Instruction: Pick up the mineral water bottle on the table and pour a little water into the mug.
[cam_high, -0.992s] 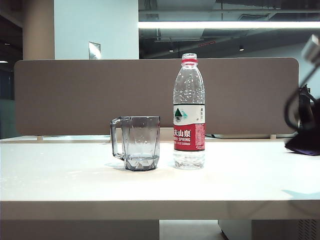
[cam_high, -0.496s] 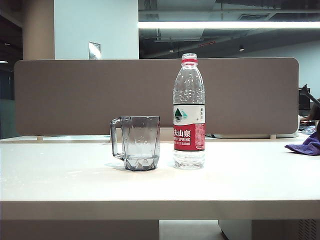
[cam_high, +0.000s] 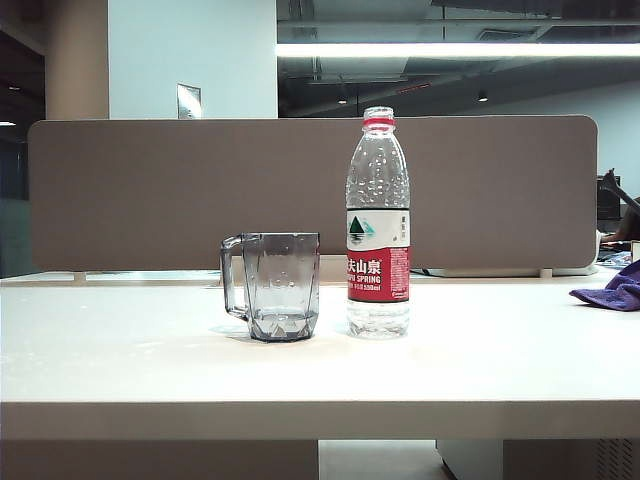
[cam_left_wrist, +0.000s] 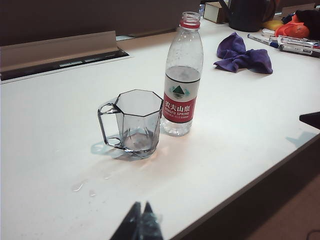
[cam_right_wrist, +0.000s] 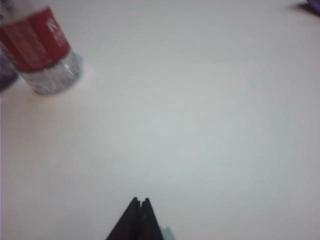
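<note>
Exterior view: the mineral water bottle (cam_high: 378, 222) stands upright and uncapped on the table (cam_high: 320, 380), just right of the smoky faceted mug (cam_high: 272, 286), near it but not touching. No arm shows here.

Left wrist view: your left gripper (cam_left_wrist: 141, 222) hangs over the table's near edge, well short of the mug (cam_left_wrist: 132, 123), its jaws pressed together and empty. A purple cloth (cam_left_wrist: 241, 54) lies beyond the bottle (cam_left_wrist: 181, 80).

Right wrist view: your right gripper (cam_right_wrist: 139, 203) hovers above bare table, jaws closed on nothing, well apart from the bottle (cam_right_wrist: 44, 52). Spread the jaws before you near the bottle, grip the labelled middle, keep it upright when lifting, and tip slowly over the mug.
</note>
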